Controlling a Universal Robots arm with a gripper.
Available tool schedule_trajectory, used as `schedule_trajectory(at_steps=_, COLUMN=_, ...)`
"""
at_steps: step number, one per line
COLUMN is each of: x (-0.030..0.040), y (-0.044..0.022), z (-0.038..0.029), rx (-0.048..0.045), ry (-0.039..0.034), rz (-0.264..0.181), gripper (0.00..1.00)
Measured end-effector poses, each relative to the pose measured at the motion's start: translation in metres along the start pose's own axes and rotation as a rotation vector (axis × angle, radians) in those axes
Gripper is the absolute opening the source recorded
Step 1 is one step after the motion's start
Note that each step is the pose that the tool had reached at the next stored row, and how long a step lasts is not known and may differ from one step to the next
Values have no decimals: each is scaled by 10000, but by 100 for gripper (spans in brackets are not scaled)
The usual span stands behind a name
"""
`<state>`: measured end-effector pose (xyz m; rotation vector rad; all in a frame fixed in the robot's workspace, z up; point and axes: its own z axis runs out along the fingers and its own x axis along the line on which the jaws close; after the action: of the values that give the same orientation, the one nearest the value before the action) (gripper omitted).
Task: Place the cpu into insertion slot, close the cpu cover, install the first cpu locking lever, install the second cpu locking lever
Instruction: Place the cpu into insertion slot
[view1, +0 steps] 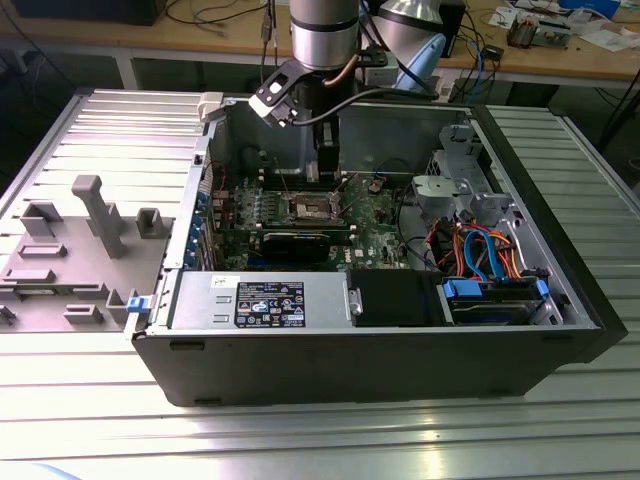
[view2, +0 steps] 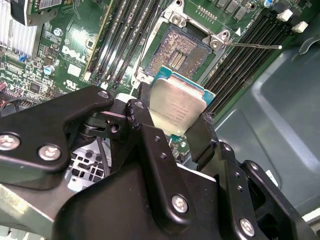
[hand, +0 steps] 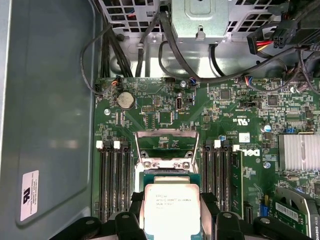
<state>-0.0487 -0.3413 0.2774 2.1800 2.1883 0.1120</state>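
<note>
My gripper (view2: 174, 131) is shut on the cpu (view2: 177, 106), a small square chip with a silvery top and a green rim, held by two opposite edges between black fingers (view2: 146, 122). The chip hangs a little above and beside the open insertion slot (view2: 181, 51), whose contact field is bare. In the first wrist view the cpu (hand: 171, 205) sits in the gripper (hand: 172, 217), and the cpu cover (hand: 167, 135) stands raised beyond it. A thin locking lever (view2: 252, 46) sticks out from the socket's corner. In the exterior view the gripper (view1: 325, 172) hovers over the slot (view1: 312, 208).
The motherboard (hand: 225, 107) lies inside an open computer case (view1: 360, 350). Memory slots (hand: 112, 180) flank the socket on both sides. Cable bundles (hand: 175, 45) and a drive cage (view1: 460, 190) crowd one end. A grey fixture block (view1: 90, 215) stands at the exterior view's left.
</note>
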Motion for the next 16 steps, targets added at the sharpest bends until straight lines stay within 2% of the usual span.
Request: schedule_trajectory(at_steps=16, x=0, y=-11, z=33, rx=-2, ry=4, rz=0, gripper=53)
